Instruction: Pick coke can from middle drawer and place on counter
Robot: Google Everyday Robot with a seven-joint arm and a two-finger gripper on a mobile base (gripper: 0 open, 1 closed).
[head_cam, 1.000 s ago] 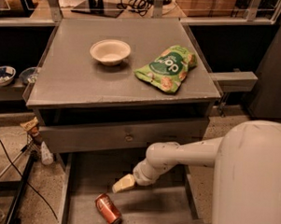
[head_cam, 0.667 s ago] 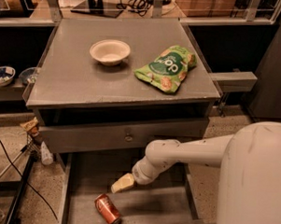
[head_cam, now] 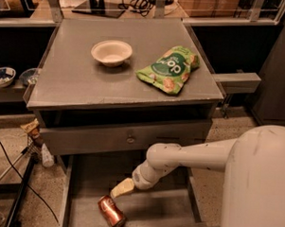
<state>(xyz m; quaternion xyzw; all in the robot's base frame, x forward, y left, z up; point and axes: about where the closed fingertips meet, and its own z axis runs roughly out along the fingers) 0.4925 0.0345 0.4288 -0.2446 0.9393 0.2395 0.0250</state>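
Closest to me, at the right, stands the big white rounded body of the robot, and from it a white arm reaches to the left and bends downward into the wide shallow grey middle drawer, which is pulled out of the cabinet. On the flat floor of this drawer, toward the front and the left side, lies the small red aluminium coke can; it is on its side and turned at an angle. The cream-coloured gripper at the end of the arm hangs low over the drawer floor, just beside the upper end of the can, and it does not hold the can. Whether the gripper is wide or narrow I cannot tell from here, and I also cannot say if it touches the can. Above the open drawer is a shut grey drawer front with a small round knob in the centre. Over that spreads the large flat matte grey counter. On it sits a small white round bowl, a little left of the middle, and to the right of the bowl, well apart from it, lies a green crumpled snack bag near the right edge. Farther back, behind the counter, I see a wooden desk with black cables on it, and at the far left a low shelf carries a blue patterned bowl.
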